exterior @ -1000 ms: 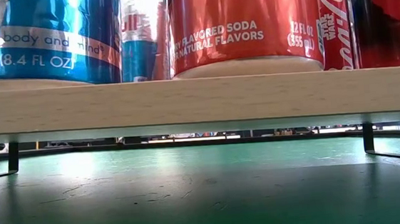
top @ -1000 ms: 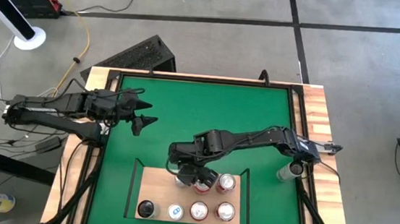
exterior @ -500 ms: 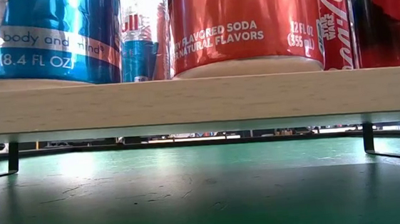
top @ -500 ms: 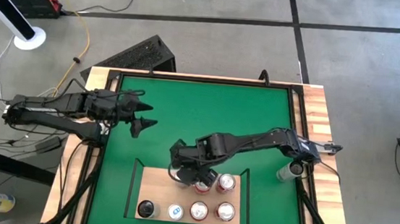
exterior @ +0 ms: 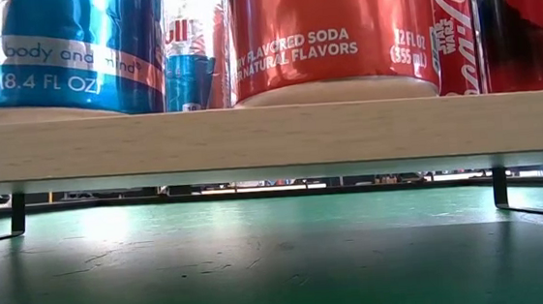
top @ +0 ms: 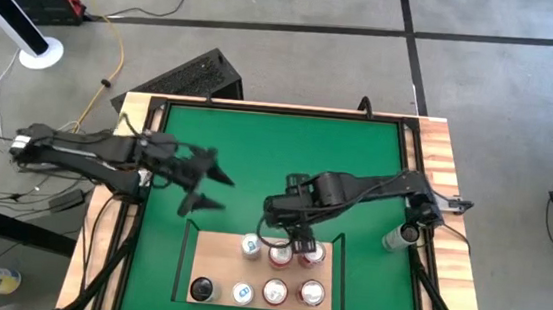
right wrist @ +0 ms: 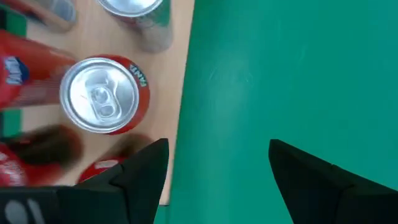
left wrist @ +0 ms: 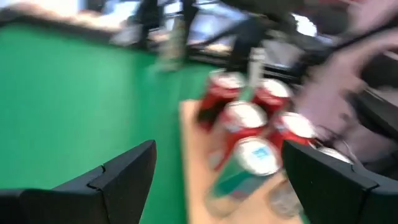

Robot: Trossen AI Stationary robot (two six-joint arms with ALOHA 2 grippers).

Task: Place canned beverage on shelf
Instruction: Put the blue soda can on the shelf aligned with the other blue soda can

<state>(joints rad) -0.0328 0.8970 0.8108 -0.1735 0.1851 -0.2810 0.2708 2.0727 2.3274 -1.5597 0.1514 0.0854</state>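
High view: the right arm reaches from the right edge of the frame toward lower centre, elbow bent, its end effector [top: 294,239] hanging over the back row of cans on the shelf [top: 215,266], fingers apart and empty. The left arm stretches in from the left edge, its end effector [top: 215,190] poised over the green mat [top: 276,155] at left of centre, fingers spread wide, gripping nothing. The pale-wood shelf sits at the lower middle of the table [top: 441,169], carrying seven cans: four in the front row, three behind. A blue-and-silver can [top: 250,245] stands free at the left of the back row, just beside the right end effector. A red can [right wrist: 104,93] fills the upper left of the right wrist view, upright on the board. Two back-row cans are partly hidden beneath the right wrist. Low view shows only can bottoms cut off at the top of the frame, above the shelf's edge. Left wrist view is motion-blurred; labels cannot be read.
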